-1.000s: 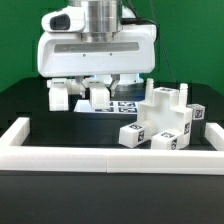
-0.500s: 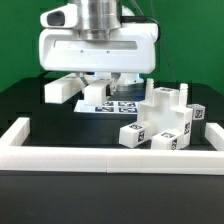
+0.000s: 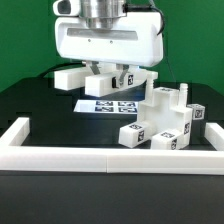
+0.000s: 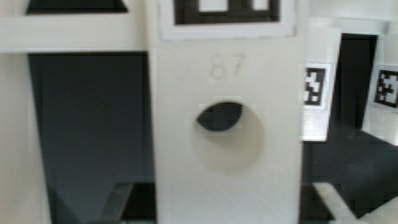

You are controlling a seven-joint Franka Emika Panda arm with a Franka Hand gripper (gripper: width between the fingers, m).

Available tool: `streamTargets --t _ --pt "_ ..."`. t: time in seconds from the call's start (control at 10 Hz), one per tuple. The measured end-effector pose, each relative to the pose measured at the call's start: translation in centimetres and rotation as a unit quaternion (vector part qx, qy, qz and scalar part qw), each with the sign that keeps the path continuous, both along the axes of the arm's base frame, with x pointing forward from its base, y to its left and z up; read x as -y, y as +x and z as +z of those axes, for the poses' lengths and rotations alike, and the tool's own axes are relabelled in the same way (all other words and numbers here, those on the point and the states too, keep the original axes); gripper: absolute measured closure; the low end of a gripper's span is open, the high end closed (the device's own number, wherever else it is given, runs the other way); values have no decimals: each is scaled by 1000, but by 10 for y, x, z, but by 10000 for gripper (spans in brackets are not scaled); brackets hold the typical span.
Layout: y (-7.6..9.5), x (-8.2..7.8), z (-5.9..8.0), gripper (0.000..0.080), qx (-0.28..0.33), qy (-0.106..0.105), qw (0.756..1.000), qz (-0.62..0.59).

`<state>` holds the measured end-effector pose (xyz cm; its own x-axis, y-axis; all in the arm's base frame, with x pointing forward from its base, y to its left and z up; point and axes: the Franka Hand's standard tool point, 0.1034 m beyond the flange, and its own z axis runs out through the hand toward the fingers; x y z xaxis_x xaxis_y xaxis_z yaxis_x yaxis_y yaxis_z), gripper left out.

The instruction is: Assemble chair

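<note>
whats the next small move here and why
Probably carry the bar toward the exterior view's right, to the chair. The gripper holds the bar in the air above the marker board, and the half-built chair stands apart from it on that side.

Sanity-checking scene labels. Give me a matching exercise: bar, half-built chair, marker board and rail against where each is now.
Things:
1. bar
2. chair
3. marker board
4. rail

Places:
A. lies flat, below the gripper
B. clamped in the gripper, off the ground
C. runs across the scene, nearest the exterior camera
D. stands part-built at the exterior view's right

Pairs: 1-B, 2-D, 3-A, 4-C
</note>
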<state>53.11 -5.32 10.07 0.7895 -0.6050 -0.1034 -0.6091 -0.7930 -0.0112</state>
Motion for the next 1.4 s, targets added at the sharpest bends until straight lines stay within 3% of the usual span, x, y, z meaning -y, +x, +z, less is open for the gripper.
streamTargets --t 0.2,0.7,0.8,1.1,1.4 --pt "-1 -1 1 511 -4 -2 999 -38" --pt "6 -26 35 511 24 7 999 -21" --pt "9 -35 37 511 25 7 999 -30" --pt "41 -75 35 511 30 4 999 -32" --pt "40 -73 33 511 29 3 999 -27"
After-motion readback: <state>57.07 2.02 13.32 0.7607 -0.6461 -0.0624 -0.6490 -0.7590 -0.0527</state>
